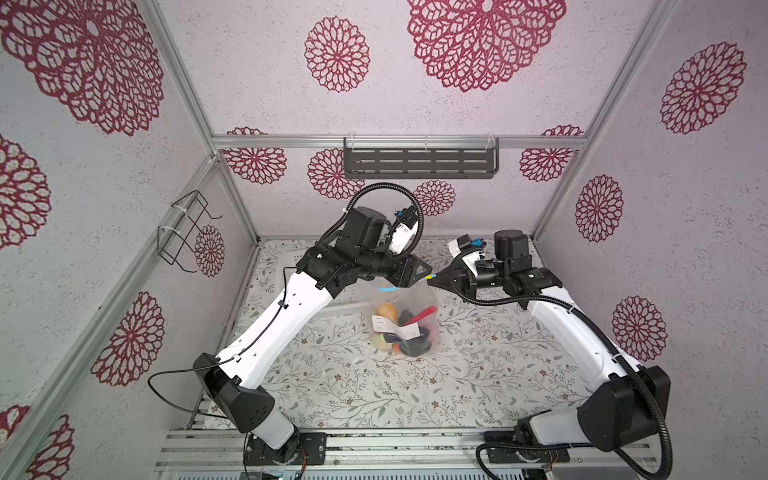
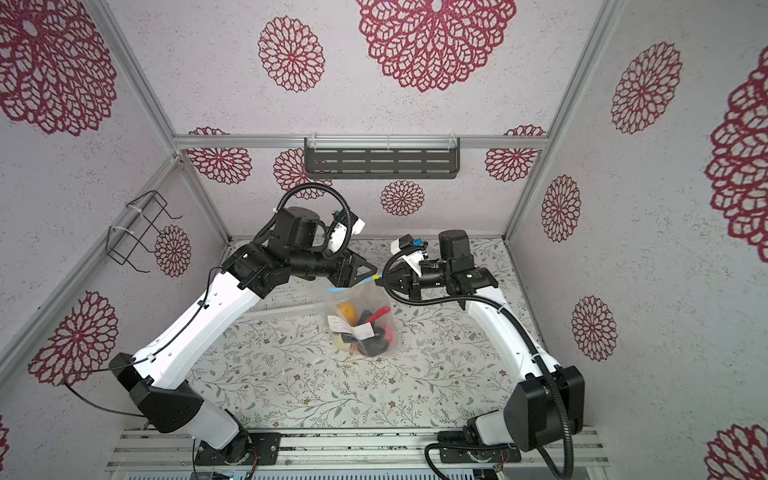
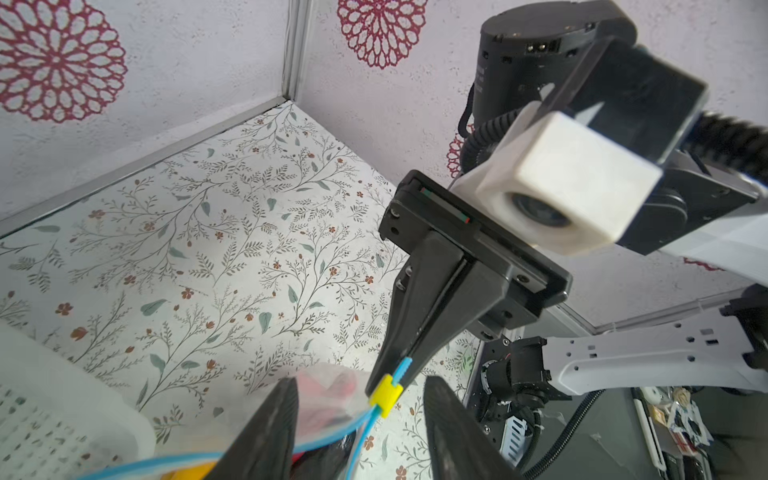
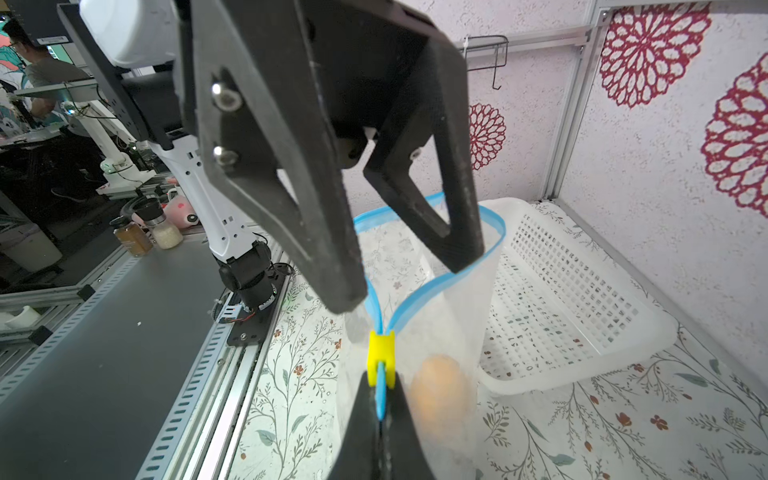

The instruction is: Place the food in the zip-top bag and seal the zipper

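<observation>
The clear crinkly zip-top bag (image 1: 419,297), toy foods (image 1: 415,332) inside, sits mid-frame. The right gripper (image 3: 388,372) pinches the end of the light blue zipper strip (image 4: 415,297) beside the small yellow slider (image 4: 380,349). The left gripper (image 4: 405,278), spread, straddles the strip running toward it.

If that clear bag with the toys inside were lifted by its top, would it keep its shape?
Probably floppy: the zip-top bag sags crinkled below the right claw pinching its zipper. Likely bottom-heavy, since the toy food bunches low; it may swing.
</observation>
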